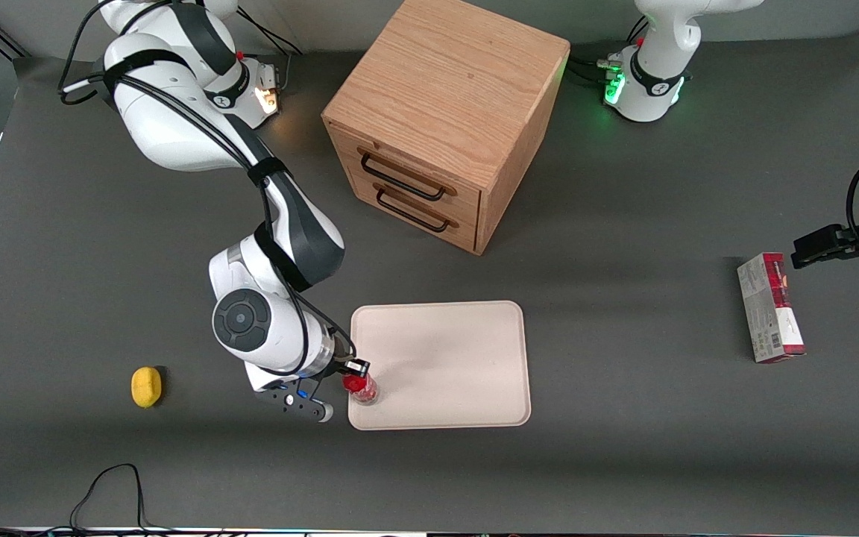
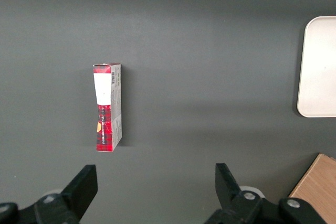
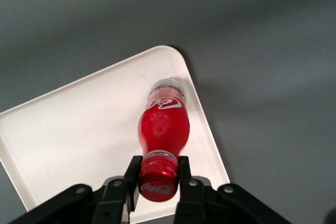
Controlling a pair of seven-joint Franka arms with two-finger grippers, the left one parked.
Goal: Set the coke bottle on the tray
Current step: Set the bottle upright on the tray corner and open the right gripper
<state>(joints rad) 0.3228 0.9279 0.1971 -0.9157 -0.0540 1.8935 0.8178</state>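
The coke bottle (image 1: 361,388) is small and red, with a red cap and a clear base. It stands upright at the tray's corner nearest the working arm and the front camera. In the right wrist view the coke bottle (image 3: 163,129) has its base on the tray (image 3: 79,145) close to the rim. My gripper (image 3: 157,174) is shut on the bottle's cap, one finger on each side. In the front view my gripper (image 1: 351,377) hangs over that corner of the cream-white tray (image 1: 452,350).
A wooden drawer cabinet (image 1: 444,119) stands farther from the front camera than the tray. A yellow lemon (image 1: 146,387) lies toward the working arm's end of the table. A red-and-grey carton (image 1: 770,307) lies toward the parked arm's end; it also shows in the left wrist view (image 2: 107,107).
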